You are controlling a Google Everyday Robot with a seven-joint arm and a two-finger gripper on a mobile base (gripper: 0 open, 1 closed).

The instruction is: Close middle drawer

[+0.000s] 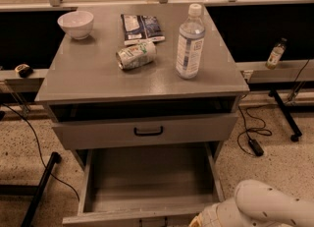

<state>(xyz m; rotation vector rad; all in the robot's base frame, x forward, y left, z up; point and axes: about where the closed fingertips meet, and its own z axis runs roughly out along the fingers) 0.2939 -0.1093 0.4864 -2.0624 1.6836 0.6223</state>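
Observation:
The middle drawer (147,182) is pulled far out of the grey cabinet, and its deep grey box is empty. Its low front (132,217) lies along the bottom edge of the view. The uppermost drawer front (98,133), with a black handle (148,131), stands a little out from the cabinet above it. My gripper (196,219) is at the bottom edge, by the right end of the middle drawer's front. The white arm (267,206) behind it fills the lower right corner. The lowest drawer is out of view.
On the cabinet top (88,73) stand a white bowl (75,24), a snack packet (141,27), a can on its side (136,55) and a water bottle (190,42). A black stand leg (39,184) lies on the floor at left. Cables (252,135) lie at right.

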